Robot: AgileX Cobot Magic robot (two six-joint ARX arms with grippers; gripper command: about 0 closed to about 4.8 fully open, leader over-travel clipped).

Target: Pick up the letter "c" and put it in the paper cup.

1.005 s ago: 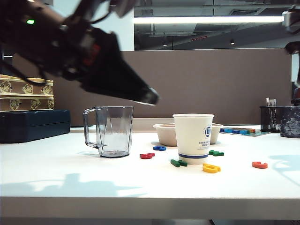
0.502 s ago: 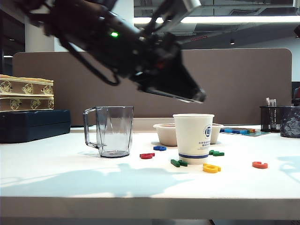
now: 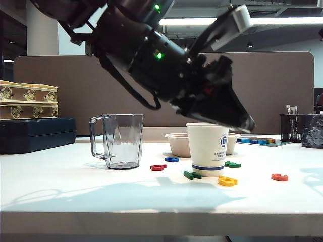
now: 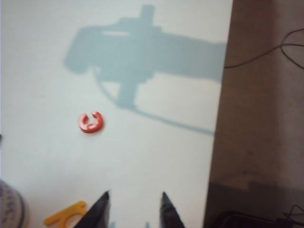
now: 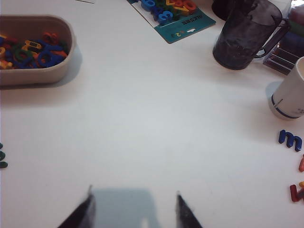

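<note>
Jaws of left gripper (image 4: 133,209) and right gripper (image 5: 134,209) are partly open; one letter "c" (image 4: 90,122).

The robot's black left arm reaches in from the upper left of the exterior view, slanting down and rightward past the middle, green lights glowing along it. The left gripper (image 4: 133,206) hangs above the table with its two dark fingertips apart and empty. The right gripper (image 5: 134,205) hovers with jaws partly open, holding nothing.

bright overhead strip light, soft table shadows (wrist views blurred).
</note>
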